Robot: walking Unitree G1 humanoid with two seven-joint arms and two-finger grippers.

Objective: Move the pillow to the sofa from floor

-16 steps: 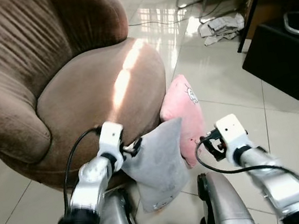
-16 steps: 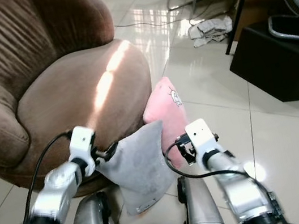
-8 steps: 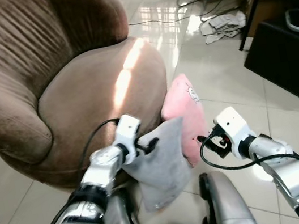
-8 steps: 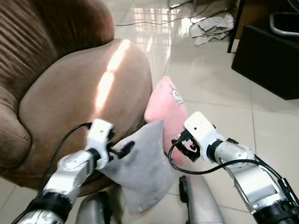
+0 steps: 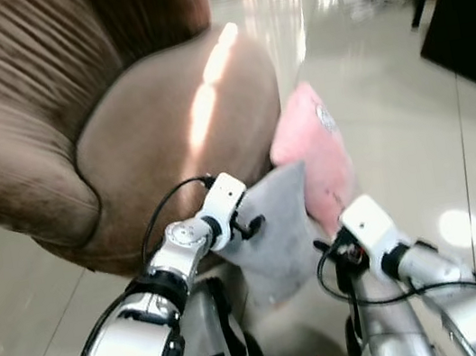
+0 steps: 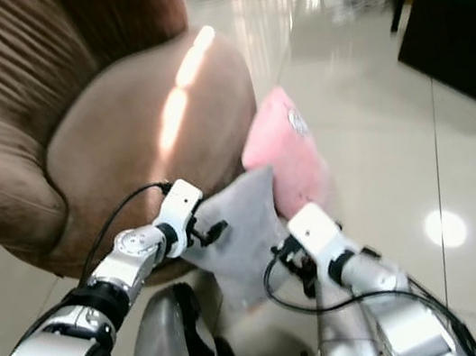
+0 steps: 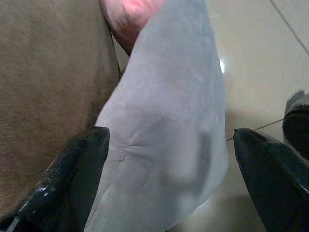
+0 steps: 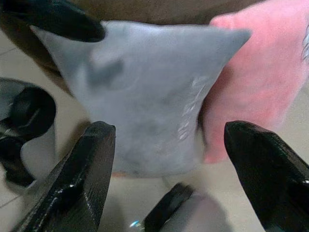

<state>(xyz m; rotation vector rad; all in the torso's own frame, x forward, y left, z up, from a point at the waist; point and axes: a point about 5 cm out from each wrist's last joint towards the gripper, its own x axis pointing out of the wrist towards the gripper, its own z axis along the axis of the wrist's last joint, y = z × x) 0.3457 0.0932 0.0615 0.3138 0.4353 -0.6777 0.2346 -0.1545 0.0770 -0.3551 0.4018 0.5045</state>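
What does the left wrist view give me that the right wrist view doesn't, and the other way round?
Left wrist: the grey pillow fills the gap between open fingers, pressed against the brown sofa, pink pillow just peeking behind. Right wrist: the grey pillow's whole face with its pale print, much of the pink pillow beside it, and the left gripper at the grey pillow's top corner. Both: grey pillow on the tiled floor, leaning on the sofa, neither gripper closed on it.
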